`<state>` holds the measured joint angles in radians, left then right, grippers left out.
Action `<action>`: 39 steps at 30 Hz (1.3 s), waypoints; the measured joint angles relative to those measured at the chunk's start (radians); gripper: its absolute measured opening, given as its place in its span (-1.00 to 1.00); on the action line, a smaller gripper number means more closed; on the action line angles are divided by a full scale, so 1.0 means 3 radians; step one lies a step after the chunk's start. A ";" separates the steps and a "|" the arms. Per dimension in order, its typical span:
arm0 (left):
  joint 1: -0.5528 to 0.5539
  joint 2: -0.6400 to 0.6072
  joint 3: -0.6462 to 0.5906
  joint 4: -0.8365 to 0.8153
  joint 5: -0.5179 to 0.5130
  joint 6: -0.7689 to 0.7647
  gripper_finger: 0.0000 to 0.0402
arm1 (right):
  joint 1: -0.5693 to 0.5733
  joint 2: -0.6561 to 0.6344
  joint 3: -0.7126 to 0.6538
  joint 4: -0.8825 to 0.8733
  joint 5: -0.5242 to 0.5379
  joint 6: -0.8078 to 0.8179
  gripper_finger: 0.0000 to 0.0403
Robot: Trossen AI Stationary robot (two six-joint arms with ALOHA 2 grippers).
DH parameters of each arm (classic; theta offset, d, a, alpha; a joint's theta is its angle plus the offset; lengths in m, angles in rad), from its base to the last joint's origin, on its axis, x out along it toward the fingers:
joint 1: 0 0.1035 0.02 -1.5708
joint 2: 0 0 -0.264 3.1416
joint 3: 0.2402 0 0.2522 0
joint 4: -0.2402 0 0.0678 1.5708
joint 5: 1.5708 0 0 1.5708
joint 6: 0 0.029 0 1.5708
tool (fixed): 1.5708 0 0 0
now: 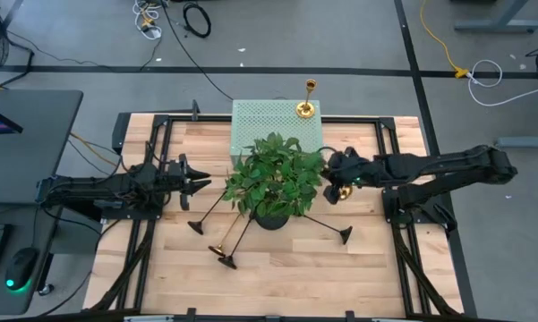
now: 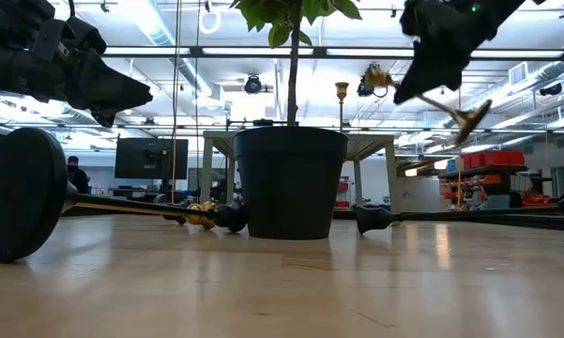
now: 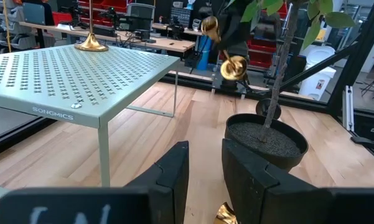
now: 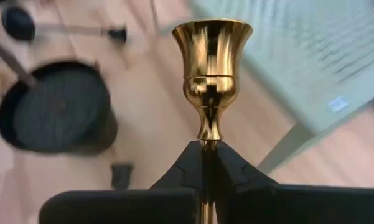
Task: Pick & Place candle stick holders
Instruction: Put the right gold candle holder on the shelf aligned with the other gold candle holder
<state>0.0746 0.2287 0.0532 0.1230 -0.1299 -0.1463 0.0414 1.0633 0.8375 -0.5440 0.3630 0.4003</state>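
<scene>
My right gripper (image 4: 206,163) has its fingers clamped on the stem of a gold candlestick (image 4: 211,74), lifted clear of the table (image 1: 376,277) just right of the potted plant (image 1: 275,179). Another gold candlestick (image 1: 306,98) stands upright on the pale green perforated box (image 1: 251,121), near its right edge, at the table's far edge. My left gripper (image 1: 200,185) hovers left of the plant with its fingers slightly parted, holding nothing. Two black candlesticks (image 1: 206,215) and a gold one (image 1: 224,243) lie side by side at the front left of the plant; another black one (image 1: 329,227) lies to its right. The table's near edge has open wood.
</scene>
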 joint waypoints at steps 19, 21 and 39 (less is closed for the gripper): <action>0.0000 0.0001 0.0000 0.0000 0.0000 -0.0001 -0.51 | -0.0194 -0.0210 0.0001 0.1406 0.0908 -0.0992 -0.98; 0.0000 0.0000 0.0000 -0.0001 0.0000 0.0000 -0.51 | -0.0214 -0.0210 0.0001 0.1580 0.0895 -0.1141 -0.98; 0.0000 0.0000 0.0000 -0.0001 0.0000 -0.0003 -0.51 | -0.0863 -0.0208 -0.0910 0.3957 -0.0306 -0.1810 -0.98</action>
<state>0.0746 0.2287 0.0532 0.1226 -0.1299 -0.1471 -0.2176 1.0008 0.5646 0.6431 0.2713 -0.1426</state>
